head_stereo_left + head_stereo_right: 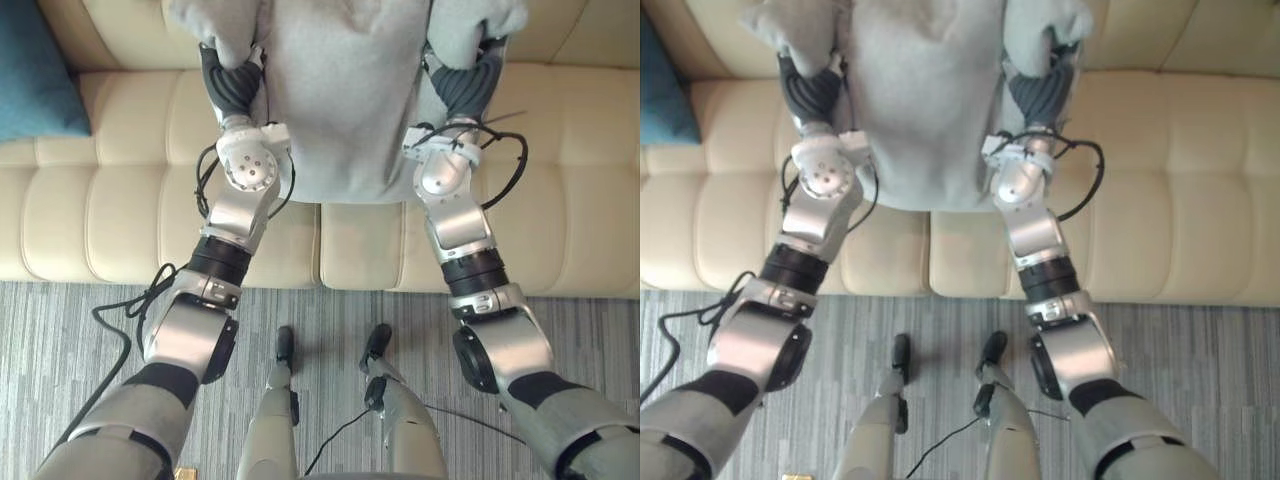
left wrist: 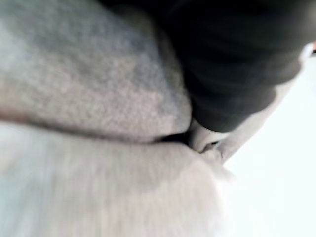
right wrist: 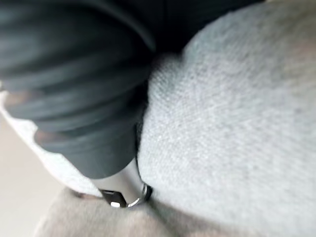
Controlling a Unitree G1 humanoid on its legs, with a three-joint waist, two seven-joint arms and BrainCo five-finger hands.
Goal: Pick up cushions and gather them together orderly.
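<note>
Grey striped carpet (image 1: pixel 60 330) runs along the near edge, and beyond it stands a cream sofa (image 1: pixel 100 230) with a quilted seat.

At the far left, a teal cushion (image 1: pixel 35 70) leans in the sofa's corner against the backrest, partly cut off by the edge of the view. Nothing touches it.

Next comes the left hand (image 1: pixel 230 88). Its dark ribbed cover is pushed into the left edge of a large grey cushion (image 1: pixel 345 100), and the fabric bunches over the top of it. The left wrist view shows the cover buried in grey cloth, and this hand is clamped on the cushion.

The grey cushion hangs between the two arms, over the middle of the seat, with its lower edge above the seam between two seat pads. Whether that edge touches the seat cannot be told.

On the right, the right hand (image 1: pixel 468 85) is sunk into the cushion's other edge in the same way, covered by a fold of cloth. It is clamped on the cushion too.

As a judgement, the task is nearly finished. One cushion is held between both hands, but it is well apart from the teal one. It has yet to be set down and let go.
</note>
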